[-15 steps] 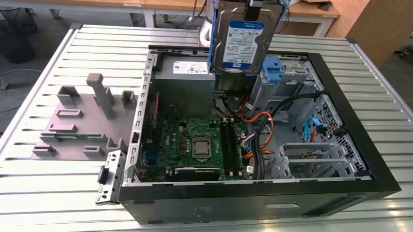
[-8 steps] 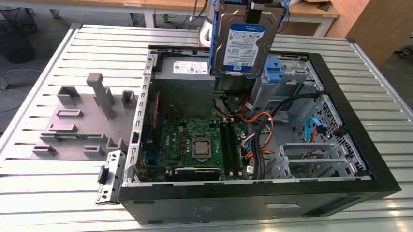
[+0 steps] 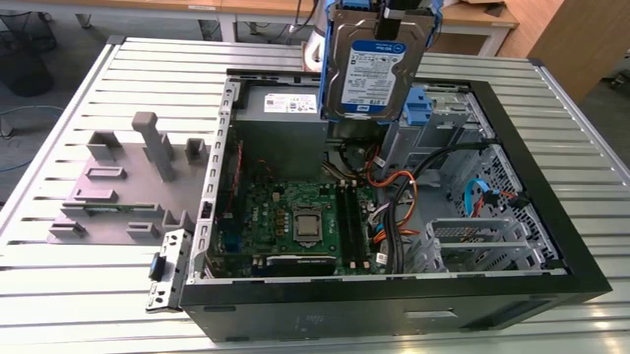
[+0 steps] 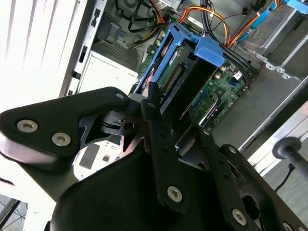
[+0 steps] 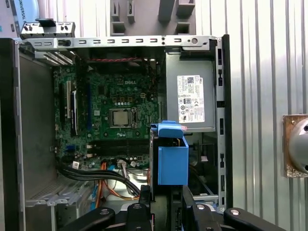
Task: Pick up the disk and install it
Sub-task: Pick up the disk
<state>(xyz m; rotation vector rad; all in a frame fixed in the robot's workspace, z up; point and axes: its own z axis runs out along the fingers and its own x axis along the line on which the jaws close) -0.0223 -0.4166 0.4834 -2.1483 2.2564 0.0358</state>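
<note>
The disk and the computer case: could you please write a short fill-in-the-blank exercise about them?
1. The disk sits in a carrier of ___ plastic.
2. The tool grips the disk, which hangs ___ (above/inside) the computer case.
3. The motherboard in the case is ___ in colour.
Missing words: blue; above; green.

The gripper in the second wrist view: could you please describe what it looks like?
The gripper is matt black, built from flat link bars with rounded ends that hinge on a bulky, smooth body. Round silver screw heads sit at the pivots and along the links. Its fingers are narrow black bars.
</note>
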